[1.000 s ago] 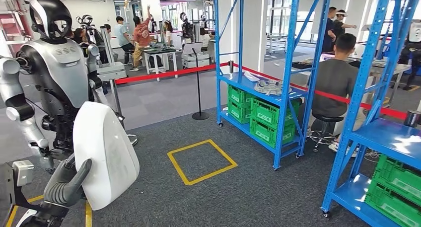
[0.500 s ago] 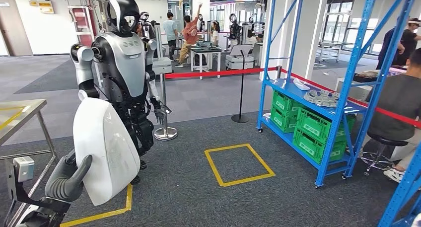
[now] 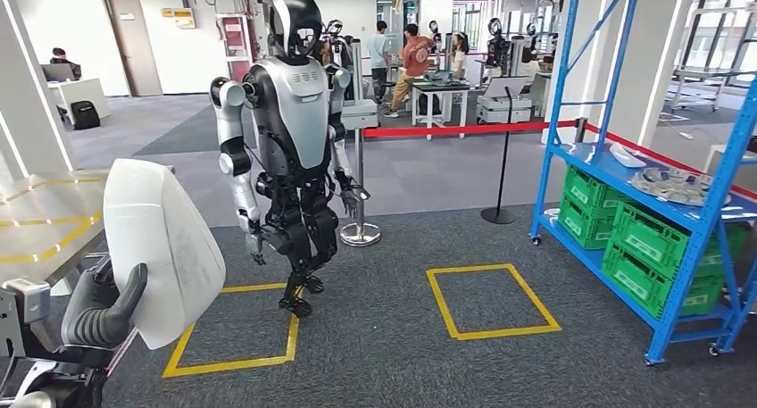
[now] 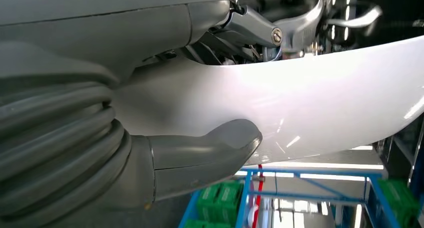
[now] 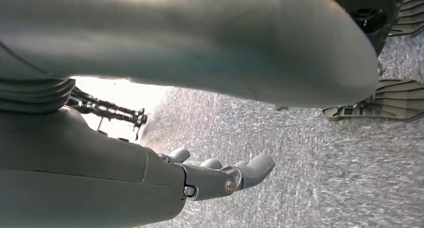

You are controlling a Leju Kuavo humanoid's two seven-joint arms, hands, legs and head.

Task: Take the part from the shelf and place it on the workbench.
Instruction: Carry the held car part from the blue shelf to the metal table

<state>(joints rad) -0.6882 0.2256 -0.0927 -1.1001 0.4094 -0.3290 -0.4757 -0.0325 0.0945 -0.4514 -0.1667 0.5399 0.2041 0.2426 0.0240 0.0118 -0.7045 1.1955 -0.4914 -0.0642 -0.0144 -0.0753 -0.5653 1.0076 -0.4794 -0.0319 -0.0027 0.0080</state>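
The part, a large white curved shell [image 3: 161, 247], stands upright at the lower left of the head view. My left hand [image 3: 103, 314] grips its lower edge, thumb pressed on the near face. In the left wrist view the thumb [image 4: 200, 153] lies against the glossy white shell [image 4: 310, 98]. The metal workbench [image 3: 45, 220], marked with yellow tape, is at the left edge, just behind the shell. My right hand [image 5: 220, 175] hangs over grey carpet, its fingers apart and holding nothing.
Another humanoid robot [image 3: 290, 131] stands just ahead beside a yellow floor square [image 3: 232, 337]. A second yellow square [image 3: 491, 301] lies to its right. The blue shelf [image 3: 661, 203] with green crates [image 3: 643, 247] is at the right. A red barrier and its post [image 3: 361, 185] cross behind; people work further back.
The camera has swung left: the shelf has slid to the right edge and the workbench has come into view at the left. The shell stays in my left hand.
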